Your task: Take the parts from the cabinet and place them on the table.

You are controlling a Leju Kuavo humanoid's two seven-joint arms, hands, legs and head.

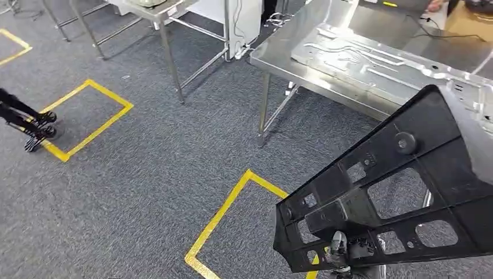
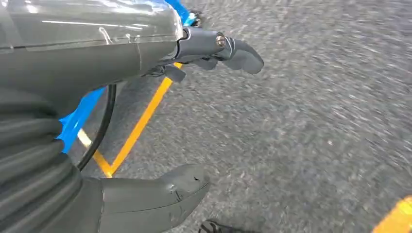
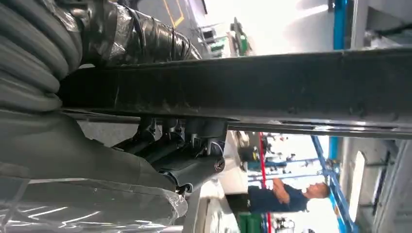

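A large black plastic part (image 1: 401,192) with ribs and cut-out holes fills the lower right of the head view, tilted over the floor just short of the steel table (image 1: 279,55). My right hand (image 1: 342,247) grips it from underneath at its near edge. The right wrist view has the hand (image 3: 165,155) curled under the part's dark bar (image 3: 272,82). A silver stamped metal panel (image 1: 360,61) lies on the table. My left hand (image 2: 121,58) hangs over the grey carpet with thumb and fingers apart, holding nothing.
Yellow tape squares (image 1: 87,116) (image 1: 227,209) mark the carpet. A second steel table (image 1: 165,14) and a white unit (image 1: 241,20) stand at the back. A black wheeled frame (image 1: 32,125) sits at the left edge. A person (image 3: 286,196) stands far off.
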